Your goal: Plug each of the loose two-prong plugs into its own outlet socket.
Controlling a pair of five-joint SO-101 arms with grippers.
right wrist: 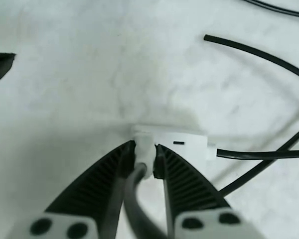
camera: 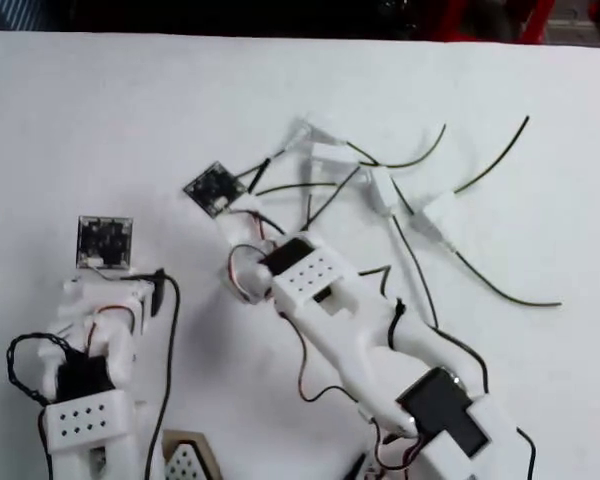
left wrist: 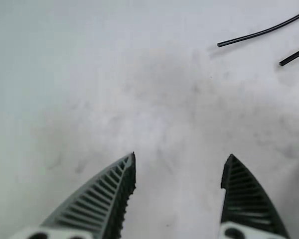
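The plug [right wrist: 143, 155] is a small white plastic piece, and we judge it light, rigid and smooth-sided, so it could twist or slip under a loose pinch. Its cord [right wrist: 132, 199] looks stiff enough to tug it off line. The best hold seems to be across the flat sides of the body, back from the prongs. That is where the right end effector [right wrist: 144, 146] is clamped on it now.

The plug's front touches the white socket [right wrist: 177, 142], which lies on the tabletop [left wrist: 89, 74] with a black wire [right wrist: 259, 154] running out of its far end. We cannot tell whether the prongs are in.

The right arm [camera: 350, 320] stretches diagonally towards the middle of the tabletop. More white blocks [camera: 380, 190] lie well beyond it among thin wires. The left end effector [left wrist: 182, 155] hangs with its fingers apart over bare tabletop, holding nothing.
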